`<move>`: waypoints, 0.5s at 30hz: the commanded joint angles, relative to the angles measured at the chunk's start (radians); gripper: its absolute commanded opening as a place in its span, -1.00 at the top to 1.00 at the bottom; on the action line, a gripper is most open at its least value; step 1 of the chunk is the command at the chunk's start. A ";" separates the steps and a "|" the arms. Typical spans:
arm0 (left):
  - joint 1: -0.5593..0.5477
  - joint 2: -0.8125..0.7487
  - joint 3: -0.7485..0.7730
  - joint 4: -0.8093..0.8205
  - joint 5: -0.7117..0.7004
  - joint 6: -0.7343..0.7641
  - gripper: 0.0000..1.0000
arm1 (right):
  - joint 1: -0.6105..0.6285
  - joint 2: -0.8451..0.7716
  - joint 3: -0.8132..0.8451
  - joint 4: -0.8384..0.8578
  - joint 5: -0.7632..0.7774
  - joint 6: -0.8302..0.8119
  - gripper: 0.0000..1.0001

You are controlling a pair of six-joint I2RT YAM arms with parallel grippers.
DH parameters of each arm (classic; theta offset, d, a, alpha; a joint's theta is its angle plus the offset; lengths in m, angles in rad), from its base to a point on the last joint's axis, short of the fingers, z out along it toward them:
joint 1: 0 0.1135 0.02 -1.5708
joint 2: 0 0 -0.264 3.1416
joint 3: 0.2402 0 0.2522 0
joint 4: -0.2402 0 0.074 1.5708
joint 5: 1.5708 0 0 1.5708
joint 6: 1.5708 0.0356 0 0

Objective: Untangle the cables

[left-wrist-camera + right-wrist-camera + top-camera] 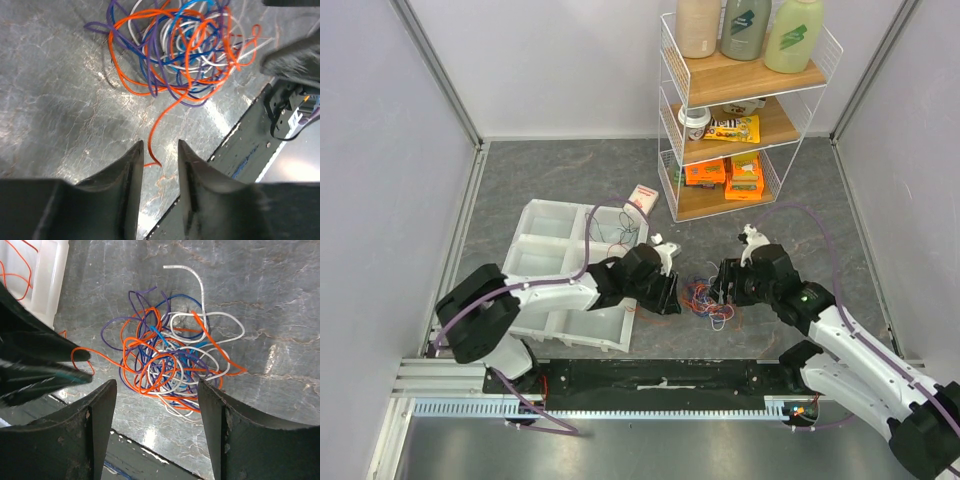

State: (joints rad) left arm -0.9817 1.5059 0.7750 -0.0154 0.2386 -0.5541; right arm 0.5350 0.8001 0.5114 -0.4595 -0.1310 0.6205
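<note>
Nearest, a black base strip (660,375) runs along the near edge of the dark grey marbled tabletop (570,170), w/ the arm bases at its ends. Just past it the left end effector (161,150) is low over the surface, jaws only a slit apart. The loose end of one orange strand (152,140) lies in that gap, w/ no visible pinch on it. Facing it from the other side, the right end effector (155,385) is spread wide, nothing in it and not touching the pile.

Btwn the two, approx. at the tabletop's ctr, lie the cables (160,371): a loose tangle of thin orange, blue, purple & white wires, flat on the surface. One white wire curls out from the pile's edge, and the orange strand trails out twd the left end effector.

Left of that, a white plastic compartment tray (545,222) lies beneath the left arm, w/ a few thin wires in its far-right compartment. Just beyond the tray's far corner is a small white-and-pink box (640,197).

Farthest back, a white wire rack w/ wooden shelves (752,78) stands by the wall. It carries three bottles (745,28) on top, a cup (695,122) & yellow packet (735,128) on the mid shelf, and orange packs (705,172) on the bottom one.
</note>
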 commanded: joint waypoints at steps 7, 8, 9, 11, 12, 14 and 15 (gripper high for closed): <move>-0.020 -0.117 0.047 0.071 0.089 0.040 0.96 | 0.078 0.000 -0.004 0.116 -0.067 0.039 -0.41; -0.020 -0.160 0.056 0.075 0.114 0.045 0.96 | 0.088 0.022 -0.017 0.152 -0.084 0.050 -0.34; -0.023 -0.199 0.070 0.078 0.134 0.046 0.96 | 0.100 0.039 -0.033 0.188 -0.094 0.059 -0.29; -0.029 -0.269 0.101 0.087 0.177 0.046 0.96 | 0.117 0.103 -0.057 0.248 -0.085 0.074 -0.21; -0.032 -0.298 0.118 0.092 0.195 0.043 0.96 | 0.123 0.138 -0.069 0.272 -0.075 0.080 -0.17; -0.043 -0.366 0.151 0.104 0.221 0.037 0.97 | 0.125 0.191 -0.082 0.298 -0.020 0.093 -0.09; -0.046 -0.393 0.171 0.107 0.235 0.034 0.96 | 0.126 0.209 -0.089 0.303 0.020 0.111 -0.04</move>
State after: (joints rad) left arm -1.0096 1.2289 0.8516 0.0120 0.3695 -0.5484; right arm 0.6544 0.9424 0.4576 -0.2596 -0.1841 0.6785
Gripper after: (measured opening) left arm 0.034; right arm 0.558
